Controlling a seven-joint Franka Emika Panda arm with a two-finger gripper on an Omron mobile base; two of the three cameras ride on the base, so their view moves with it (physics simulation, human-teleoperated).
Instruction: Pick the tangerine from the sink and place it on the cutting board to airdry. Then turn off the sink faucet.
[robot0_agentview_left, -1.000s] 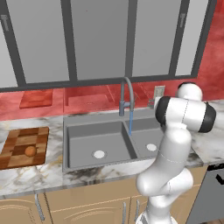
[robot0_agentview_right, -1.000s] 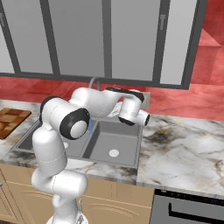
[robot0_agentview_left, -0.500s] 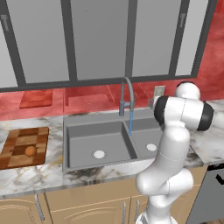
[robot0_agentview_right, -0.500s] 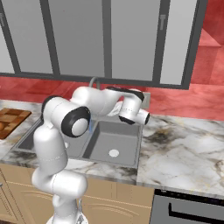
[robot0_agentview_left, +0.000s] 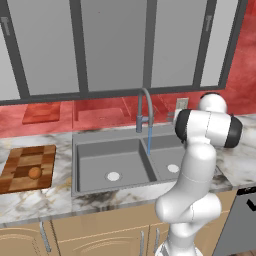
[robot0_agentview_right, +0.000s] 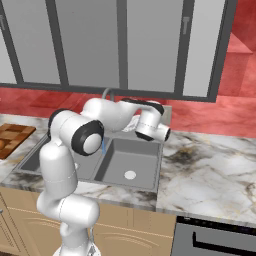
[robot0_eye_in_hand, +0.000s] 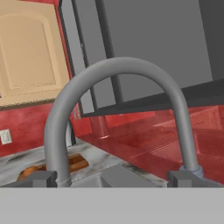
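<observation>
Orange tangerine (robot0_agentview_left: 34, 173) sits on the cutting board (robot0_agentview_left: 20, 172); water runs from the sink faucet (robot0_agentview_left: 145, 107). Over the last second the arm barely shifted; the claw (robot0_eye_in_hand: 113, 181) seems spread, gripping nothing.

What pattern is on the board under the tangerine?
Checkered light and dark brown wood on the cutting board, clearest in the left base view.

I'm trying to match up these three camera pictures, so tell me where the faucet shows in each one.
Left base view: the faucet stands at centre, behind the sink, spout arching right, blue water falling from it.
Right base view: the arm covers most of it; a bit of the arch peeks out above the arm, left of centre.
Hand view: the arch spans the middle, close up.
Shared landmark: the red back wall behind it.
</observation>
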